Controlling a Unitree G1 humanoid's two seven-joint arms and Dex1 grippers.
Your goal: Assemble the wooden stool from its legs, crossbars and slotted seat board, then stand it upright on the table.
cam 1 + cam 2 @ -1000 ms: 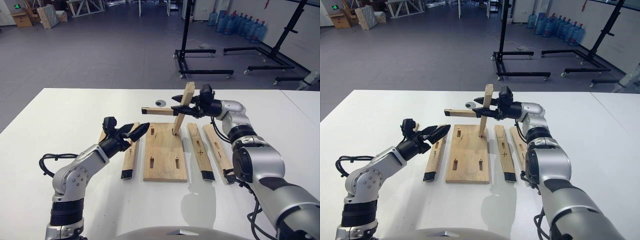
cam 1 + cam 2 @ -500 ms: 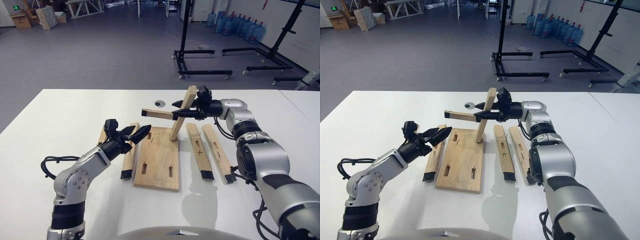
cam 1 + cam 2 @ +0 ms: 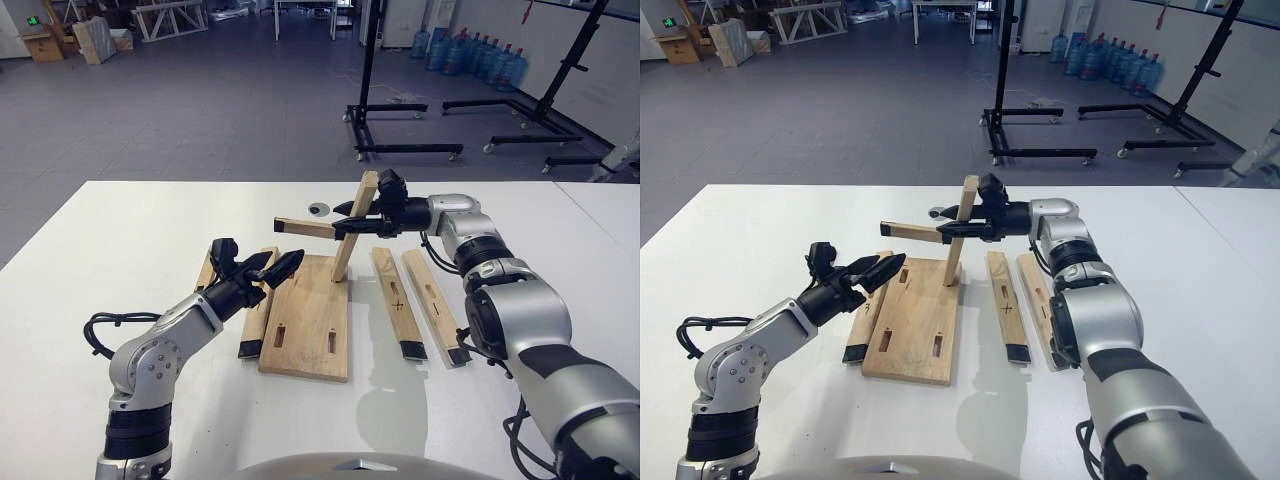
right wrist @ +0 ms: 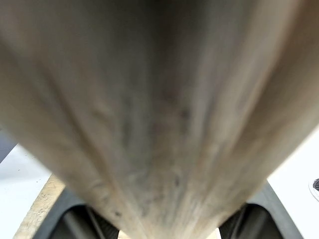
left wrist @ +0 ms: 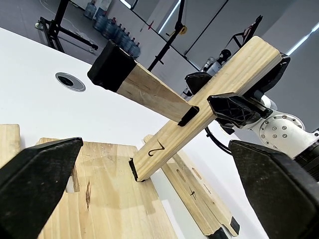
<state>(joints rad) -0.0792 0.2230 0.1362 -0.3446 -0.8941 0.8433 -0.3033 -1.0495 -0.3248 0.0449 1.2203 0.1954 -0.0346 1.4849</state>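
Observation:
The slotted seat board (image 3: 305, 318) lies flat on the white table (image 3: 120, 230), skewed with its near end to the left. A tilted leg (image 3: 356, 225) stands with its lower end on the board's far part. A crossbar (image 3: 303, 228) sticks out from the leg to the left. My right gripper (image 3: 352, 218) is shut on this leg just above the crossbar; the wood (image 4: 149, 114) fills its wrist view. My left gripper (image 3: 275, 262) hovers open over the board's far left corner, apart from the leg (image 5: 219, 107). Whether the foot sits in a slot I cannot tell.
Two loose legs (image 3: 397, 300) (image 3: 435, 305) with black caps lie right of the board. Another leg (image 3: 258, 315) lies at its left, with a further piece (image 3: 205, 272) behind my left arm. A round grommet (image 3: 318, 208) sits in the table beyond. The table's left part and near edge are free.
My right gripper has carried the leg and crossbar a little to the left. The seat board has swung with it, its near end sliding left. My left gripper has hardly moved.

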